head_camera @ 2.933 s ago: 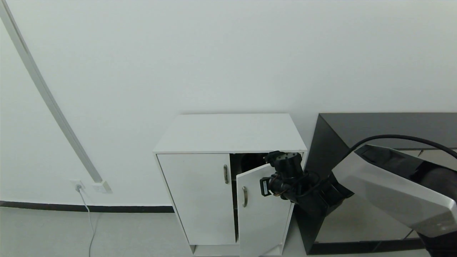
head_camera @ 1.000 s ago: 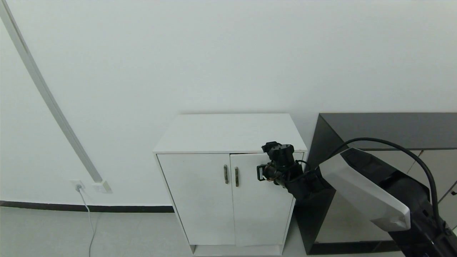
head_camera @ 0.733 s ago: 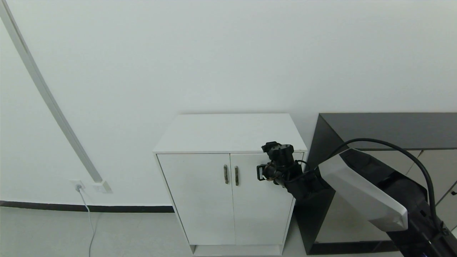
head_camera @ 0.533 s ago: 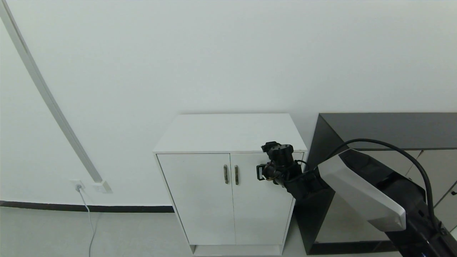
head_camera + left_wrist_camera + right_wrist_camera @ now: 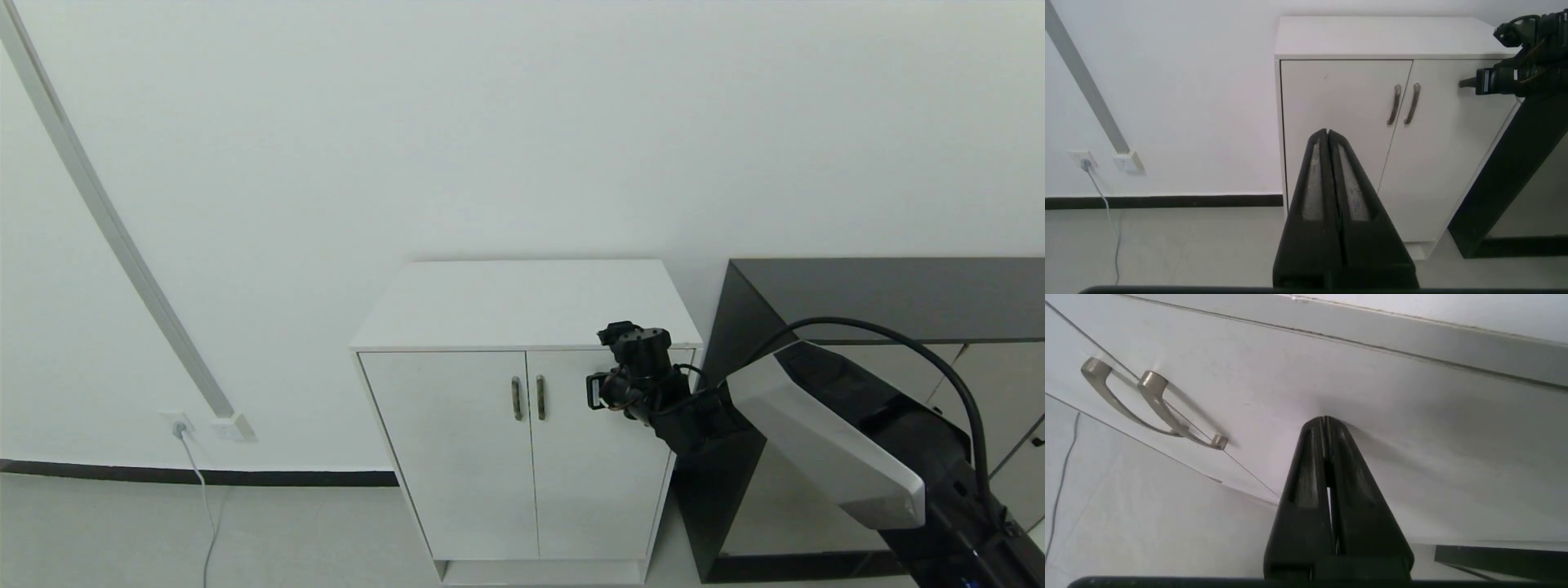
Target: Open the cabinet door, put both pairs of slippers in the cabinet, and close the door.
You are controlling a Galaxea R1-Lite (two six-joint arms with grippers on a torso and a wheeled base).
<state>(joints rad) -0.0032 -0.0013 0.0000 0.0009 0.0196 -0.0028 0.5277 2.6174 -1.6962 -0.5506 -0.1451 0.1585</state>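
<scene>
Right wrist view: the black right gripper [image 5: 1327, 425], clenched on nothing, touches with its tip the flat white right door [image 5: 1413, 404] of the low white wooden cabinet [image 5: 522, 306] standing at the pale wall [image 5: 522, 122], already flush, so I judge a short, gentle, straight push suffices.

The right arm [image 5: 824, 433] has an angular silver-grey shell over black, with a thick black cable [image 5: 898, 331] arched above. Its black wrist [image 5: 653, 392] bears a cylindrical housing. The right gripper [image 5: 1325, 423] and left gripper [image 5: 1328, 135] have black tapered fingers; the left's pads [image 5: 1313, 192] are grey.
</scene>
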